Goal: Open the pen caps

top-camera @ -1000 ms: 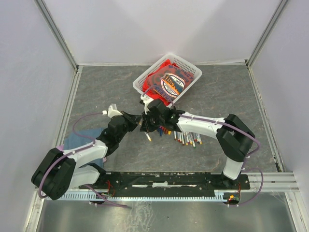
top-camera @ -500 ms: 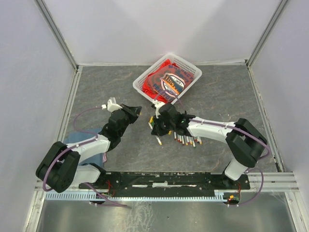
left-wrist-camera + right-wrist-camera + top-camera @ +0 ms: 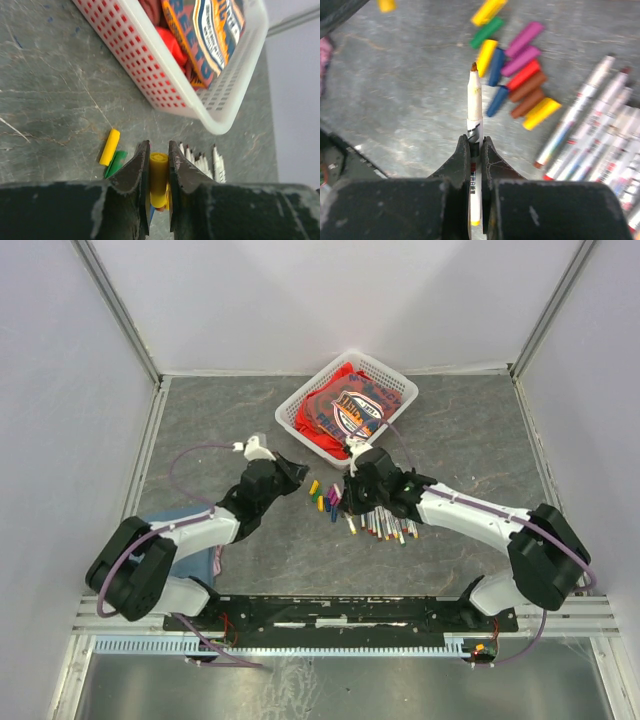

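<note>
Grey stone-look table; white plastic lattice basket of red packets at the back. Nearer, a row of thin white uncapped pen barrels; just left of it, a heap of stubby coloured plastic pen caps. The right gripper is clamped on a bare orange-tipped white pen. The left gripper pinches a short yellow cap near the heap. Cap and pen are apart, so this pull looks done. Next: release the cap by the heap, lay the pen with the row.
</note>
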Controlling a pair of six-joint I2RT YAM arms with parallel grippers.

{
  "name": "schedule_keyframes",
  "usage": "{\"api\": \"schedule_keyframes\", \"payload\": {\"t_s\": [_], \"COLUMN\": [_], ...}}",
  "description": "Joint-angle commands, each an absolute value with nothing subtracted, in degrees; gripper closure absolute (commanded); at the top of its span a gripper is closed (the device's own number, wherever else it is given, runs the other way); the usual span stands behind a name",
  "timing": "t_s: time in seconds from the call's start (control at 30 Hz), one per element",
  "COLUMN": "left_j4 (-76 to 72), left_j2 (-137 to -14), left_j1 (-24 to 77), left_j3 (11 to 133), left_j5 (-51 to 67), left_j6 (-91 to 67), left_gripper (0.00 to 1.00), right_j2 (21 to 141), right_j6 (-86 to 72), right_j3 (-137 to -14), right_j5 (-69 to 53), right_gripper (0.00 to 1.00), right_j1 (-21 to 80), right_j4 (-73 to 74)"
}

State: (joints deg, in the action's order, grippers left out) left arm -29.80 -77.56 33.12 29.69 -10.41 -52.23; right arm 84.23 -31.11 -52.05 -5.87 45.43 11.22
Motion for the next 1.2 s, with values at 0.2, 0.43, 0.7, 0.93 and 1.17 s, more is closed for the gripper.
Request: {"api": "schedule_keyframes", "payload": {"t_s": [0.2,0.43,0.7,0.93,1.17], "left_j4": [-16.7,-16.7,-17.6,-17.6,-16.6], "left_j2": [-87.0,-89.3,-91.5,-91.9,-91.9], "left_j1": [37.6,37.6,37.7,37.7,37.7], "left_j3": [37.8,37.9,38.3,38.3,38.6], "left_j5": [-13.2,-13.4,-12.9,-13.1,-13.4], "left_j6": [-44.2,-44.0,-44.1,-44.3,-44.5], "left_gripper": [0.95,0.9,0.85,0.72,0.64], "right_j2": [81.2,83.6,87.2,89.1,90.4], "right_j6": [-28.2,-27.2,-25.5,-24.9,-24.7], "right_j3": [-53.5,-53.3,-54.1,-54.0,-54.1], "right_j5": [13.7,16.8,19.4,19.8,19.4], "right_gripper": [0.96,0.95,0.94,0.9,0.85], "right_j1": [40.0,37.0,35.4,35.2,35.1], "right_j4": [26.6,29.1,30.4,30.0,29.3]}}
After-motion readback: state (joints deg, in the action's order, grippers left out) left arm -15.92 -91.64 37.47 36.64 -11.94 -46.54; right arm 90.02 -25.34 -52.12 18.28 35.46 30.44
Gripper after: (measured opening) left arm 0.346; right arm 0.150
